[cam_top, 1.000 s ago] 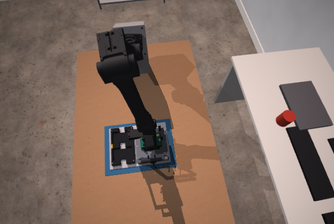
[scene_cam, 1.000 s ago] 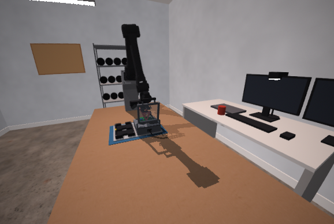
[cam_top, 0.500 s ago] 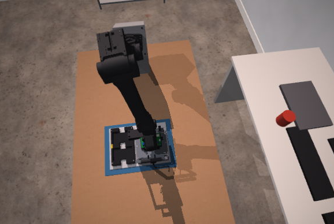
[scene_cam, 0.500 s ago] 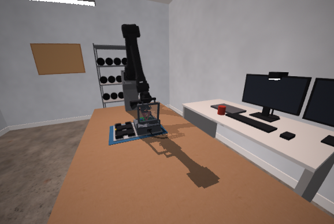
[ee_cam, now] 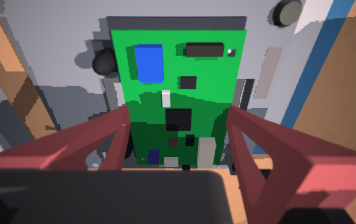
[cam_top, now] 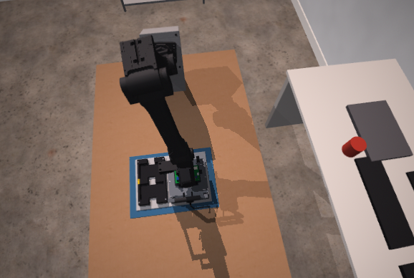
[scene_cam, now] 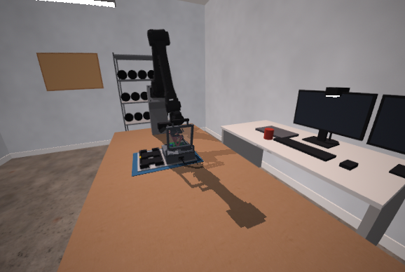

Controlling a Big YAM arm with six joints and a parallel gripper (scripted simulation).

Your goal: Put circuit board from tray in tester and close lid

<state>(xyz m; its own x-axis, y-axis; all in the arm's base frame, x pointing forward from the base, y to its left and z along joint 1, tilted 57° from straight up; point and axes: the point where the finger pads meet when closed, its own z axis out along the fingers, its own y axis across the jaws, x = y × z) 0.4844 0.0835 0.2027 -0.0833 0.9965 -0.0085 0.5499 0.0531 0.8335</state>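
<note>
Bd [cam_top: 197,173] [scene_cam: 176,144] [ee_cam: 207,75] over tester [cam_top: 172,193] [scene_cam: 185,156], face up; seating unclear. End effector [cam_top: 186,178] [scene_cam: 176,136] [ee_cam: 178,112] appears closed on long edges, presumably for alignment w/ pins. Lid [scene_cam: 192,136] upright, leaving access. Tray [cam_top: 152,191] [scene_cam: 151,154] alongside, prob. for short transfer.

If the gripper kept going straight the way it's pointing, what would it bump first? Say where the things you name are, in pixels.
Probably the green board [cam_top: 197,176] [scene_cam: 172,144] [ee_cam: 175,90], right by its fingertips. How close is hard to tell.
</note>
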